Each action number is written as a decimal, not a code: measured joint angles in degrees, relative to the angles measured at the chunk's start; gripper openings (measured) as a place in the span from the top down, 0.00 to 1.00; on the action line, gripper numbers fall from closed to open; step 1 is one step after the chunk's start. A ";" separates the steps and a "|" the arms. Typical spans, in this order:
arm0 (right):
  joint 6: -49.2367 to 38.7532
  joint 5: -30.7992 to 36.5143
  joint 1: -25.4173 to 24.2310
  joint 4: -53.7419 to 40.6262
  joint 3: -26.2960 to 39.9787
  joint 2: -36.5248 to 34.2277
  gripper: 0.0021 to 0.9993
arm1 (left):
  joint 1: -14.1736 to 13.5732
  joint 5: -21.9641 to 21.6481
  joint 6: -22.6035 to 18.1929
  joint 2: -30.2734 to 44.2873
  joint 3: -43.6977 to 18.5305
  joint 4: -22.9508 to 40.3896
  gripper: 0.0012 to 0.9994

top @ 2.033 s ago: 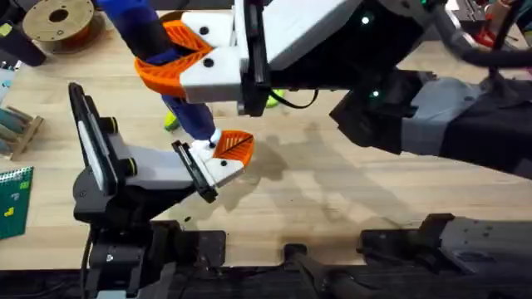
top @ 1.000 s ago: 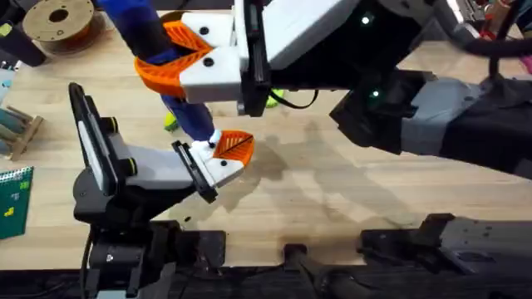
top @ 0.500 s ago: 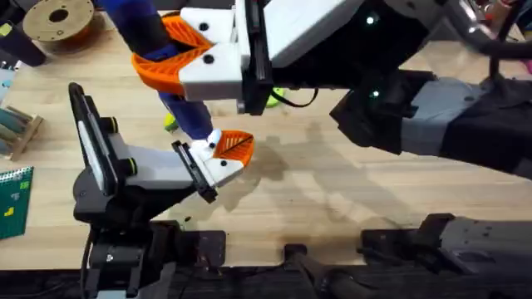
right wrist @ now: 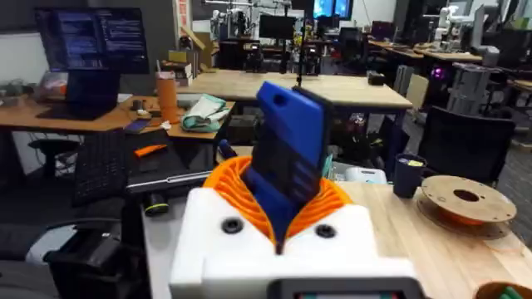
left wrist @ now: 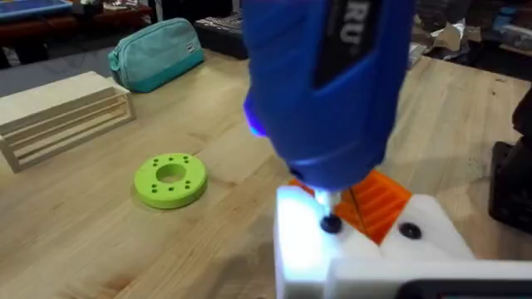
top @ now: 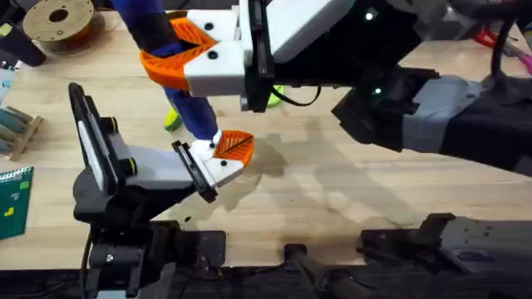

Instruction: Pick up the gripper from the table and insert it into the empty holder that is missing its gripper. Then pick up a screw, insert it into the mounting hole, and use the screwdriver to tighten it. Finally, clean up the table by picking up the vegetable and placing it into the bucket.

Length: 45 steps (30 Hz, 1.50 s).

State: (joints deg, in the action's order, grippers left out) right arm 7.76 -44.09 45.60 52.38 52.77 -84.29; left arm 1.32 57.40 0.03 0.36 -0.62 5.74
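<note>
Right gripper (top: 179, 58) clamped on screwdriver (top: 162, 50) mid-barrel — rigid, smooth plastic, top-heavy, best held near middle. Tip sits on screw (left wrist: 331, 223) in white holder (left wrist: 316, 241), beside orange gripper (left wrist: 378, 199). Left wrist view shows tip contact and lit blue ring — overhead hides both. Left gripper's state: closed.

My right gripper (top: 189, 51), clamped around the screwdriver (top: 179, 87), crowds the space straight above the holder (top: 218, 159). My left arm (top: 116, 174) blocks that side. A green disc (left wrist: 170, 179) lies beyond the tool; bare table (top: 349, 199) stretches open toward my right base
</note>
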 joint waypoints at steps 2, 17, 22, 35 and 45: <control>-0.02 -0.12 -0.02 -0.07 0.00 0.00 0.99 | 0.00 -0.02 0.00 0.00 0.00 -0.02 1.00; 0.00 -0.21 -0.02 -0.09 -0.02 0.00 0.99 | 0.00 -0.02 0.00 0.00 0.00 0.00 1.00; 0.01 -0.55 -0.02 -0.36 0.00 0.00 0.99 | 0.00 -0.02 0.00 0.00 0.00 0.00 1.00; 0.01 -0.53 -0.02 -0.95 0.00 -0.10 0.99 | 0.00 0.01 0.00 0.00 0.00 0.00 1.00; 0.20 -0.49 -0.02 -0.58 0.00 -0.33 0.99 | 0.00 0.01 0.00 0.02 0.00 0.00 1.00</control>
State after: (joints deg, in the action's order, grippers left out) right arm 7.97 -44.58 45.58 51.80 52.77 -84.62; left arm 1.32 57.41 0.03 0.38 -0.62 5.74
